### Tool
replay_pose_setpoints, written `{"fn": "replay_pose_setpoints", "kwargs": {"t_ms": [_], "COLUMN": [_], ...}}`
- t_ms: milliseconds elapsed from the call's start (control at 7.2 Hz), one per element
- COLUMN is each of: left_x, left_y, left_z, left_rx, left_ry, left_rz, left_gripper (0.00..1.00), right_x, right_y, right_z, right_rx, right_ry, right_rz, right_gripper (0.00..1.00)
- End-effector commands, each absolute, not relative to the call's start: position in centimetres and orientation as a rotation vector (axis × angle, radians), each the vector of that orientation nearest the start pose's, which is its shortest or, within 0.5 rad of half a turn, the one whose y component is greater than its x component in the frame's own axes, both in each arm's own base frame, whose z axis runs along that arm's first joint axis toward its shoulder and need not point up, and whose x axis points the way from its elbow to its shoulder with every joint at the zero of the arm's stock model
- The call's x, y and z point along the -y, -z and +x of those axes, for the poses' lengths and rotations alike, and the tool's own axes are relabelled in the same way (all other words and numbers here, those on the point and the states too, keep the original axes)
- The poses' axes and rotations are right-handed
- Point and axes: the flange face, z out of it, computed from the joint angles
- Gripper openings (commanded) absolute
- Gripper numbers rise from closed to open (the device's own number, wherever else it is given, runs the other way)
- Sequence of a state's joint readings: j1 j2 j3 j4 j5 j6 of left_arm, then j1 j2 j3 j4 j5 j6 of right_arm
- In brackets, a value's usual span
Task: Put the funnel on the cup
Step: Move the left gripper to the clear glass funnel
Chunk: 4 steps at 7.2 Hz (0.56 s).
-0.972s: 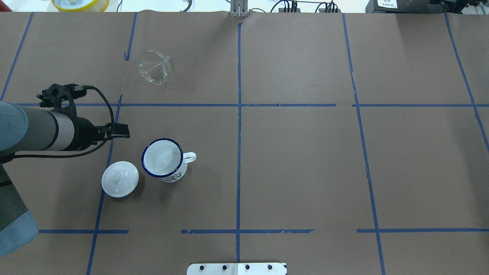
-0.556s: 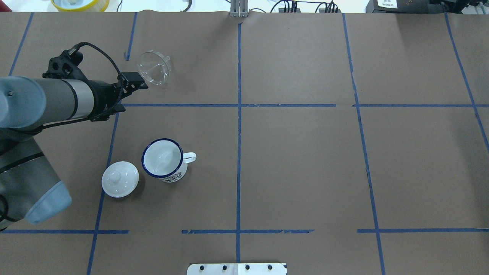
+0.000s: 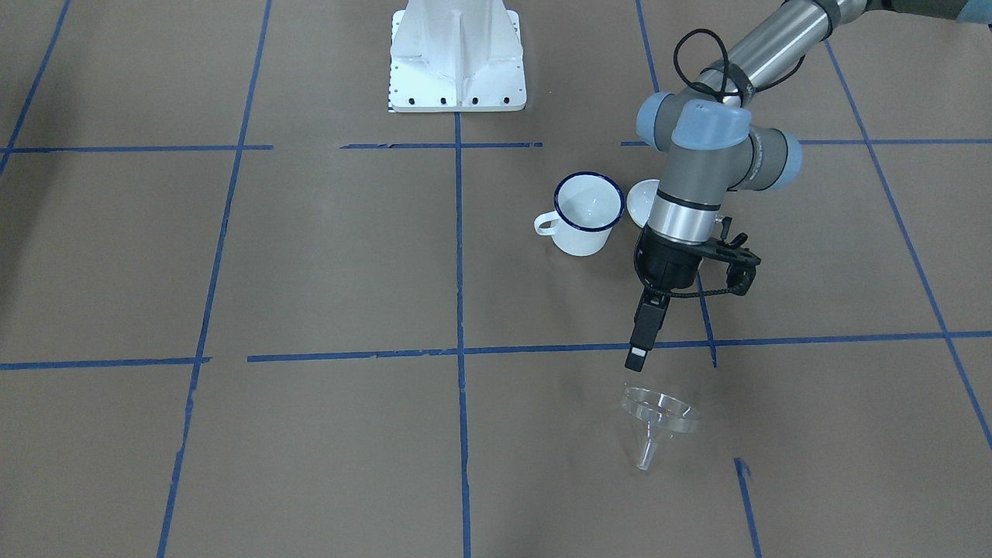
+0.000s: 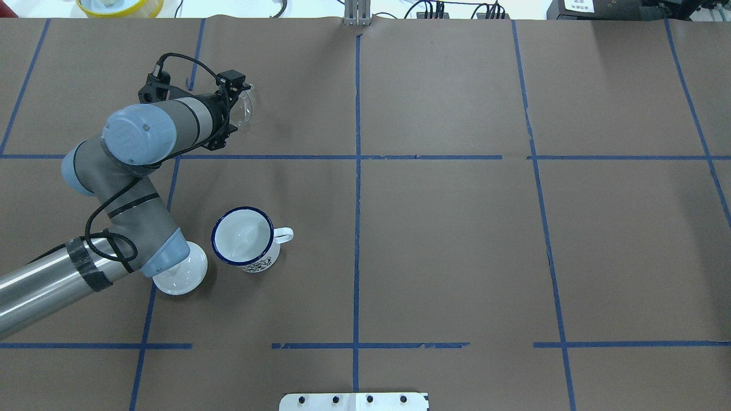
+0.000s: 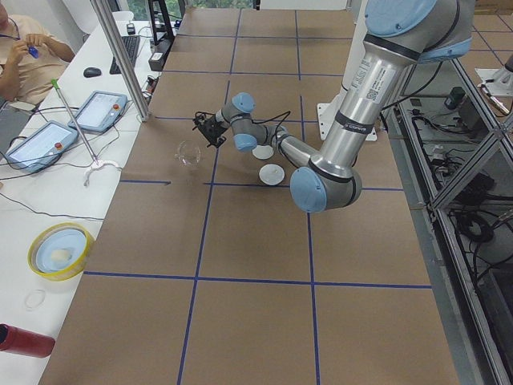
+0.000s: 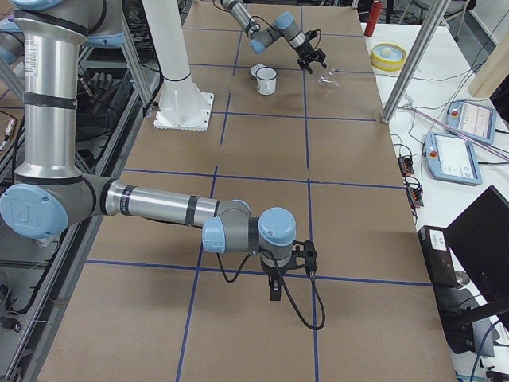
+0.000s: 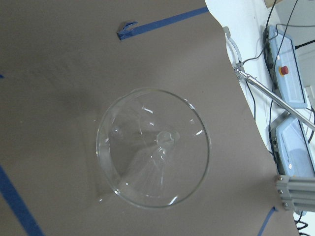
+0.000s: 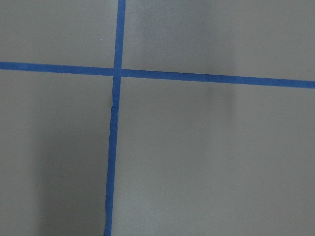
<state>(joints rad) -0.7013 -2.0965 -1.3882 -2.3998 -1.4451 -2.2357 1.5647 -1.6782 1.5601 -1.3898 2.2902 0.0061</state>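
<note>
Open brown paper lies to the right of and beyond the funnel (image 3: 659,418), while the left gripper (image 3: 637,358) hangs close over its near side and takes up the room there. Between the funnel and the cup (image 4: 245,238) the table (image 4: 457,228) is bare but for a blue tape line (image 4: 285,157), and the cup's mouth is open from above. Just left of the cup the lid (image 4: 191,279) sits close beside it, with the left arm's elbow (image 4: 165,251) over it, so that side is crowded; the cup's right side carries only the handle (image 4: 284,234).
</note>
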Motion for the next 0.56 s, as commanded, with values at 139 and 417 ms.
{"fn": "replay_pose_setpoints", "kwargs": {"t_ms": [139,417], "left_x": [59.4,60.9], "left_y": [-36.5,-36.2], "left_z": [46.8,44.9], "left_rx": [-1.277,-1.308], "left_ry": [1.31,1.357], "left_rz": [0.178,0.191], "left_gripper": [0.93,0.64], "right_x": [44.9,44.9], "right_y": [-70.0,-70.0], "right_z": [6.5,6.5], "right_rx": [0.72,0.72], "right_ry": [0.023,0.023], "right_rz": [0.056,0.056], "right_gripper": [1.0,1.0]}}
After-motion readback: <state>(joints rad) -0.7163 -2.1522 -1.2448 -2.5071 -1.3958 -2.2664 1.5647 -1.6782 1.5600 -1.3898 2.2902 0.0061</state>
